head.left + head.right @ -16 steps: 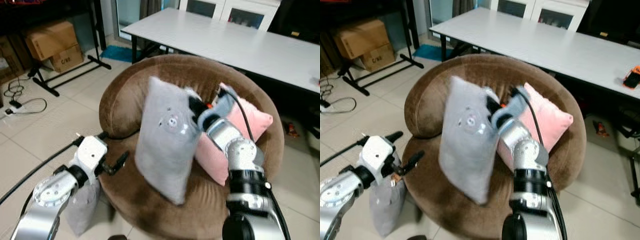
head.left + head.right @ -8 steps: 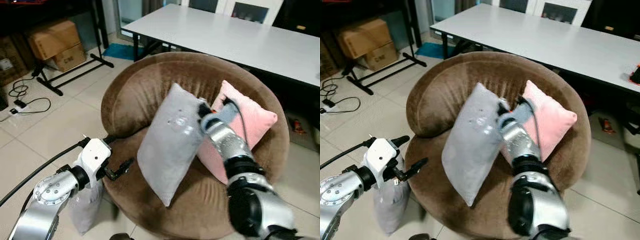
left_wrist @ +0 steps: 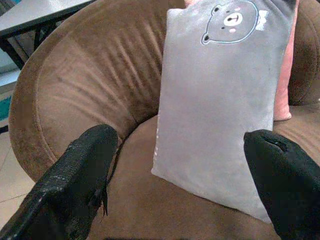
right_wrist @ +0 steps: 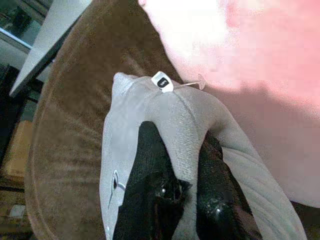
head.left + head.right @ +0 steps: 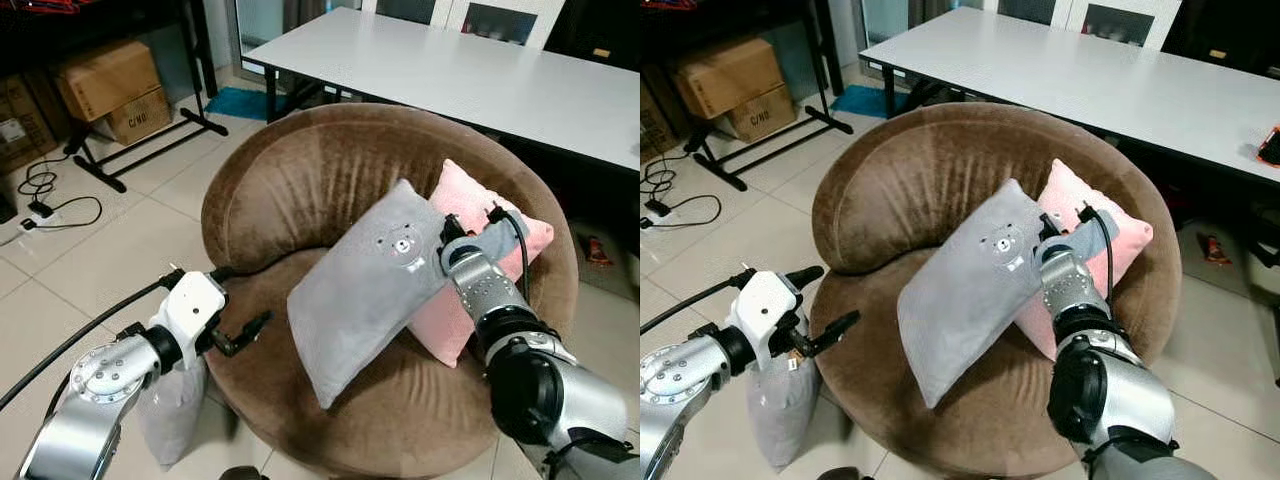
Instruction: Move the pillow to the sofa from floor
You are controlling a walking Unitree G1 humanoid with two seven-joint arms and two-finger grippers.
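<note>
A grey pillow with a bear face (image 5: 365,290) lies tilted on the round brown sofa (image 5: 300,190), leaning against a pink pillow (image 5: 468,200). My right gripper (image 4: 180,140) is shut on the grey pillow's upper corner, beside its small tag (image 4: 162,82). My left gripper (image 5: 838,295) hangs open at the sofa's front left edge, apart from the pillow; its two fingers (image 3: 80,180) frame the seat. Below it a second grey pillow (image 5: 775,410) stands on the floor against the sofa base.
A long white table (image 5: 450,70) stands just behind the sofa. Cardboard boxes (image 5: 110,85) and a black rack's feet (image 5: 140,150) are at the far left, with cables (image 5: 40,195) on the tiled floor. A small orange object (image 5: 1270,145) lies on the table's right end.
The grey pillow went from hanging upright in my right gripper to lying tilted on the seat against the pink pillow. My right arm lowered and moved to the right. The left arm barely moved.
</note>
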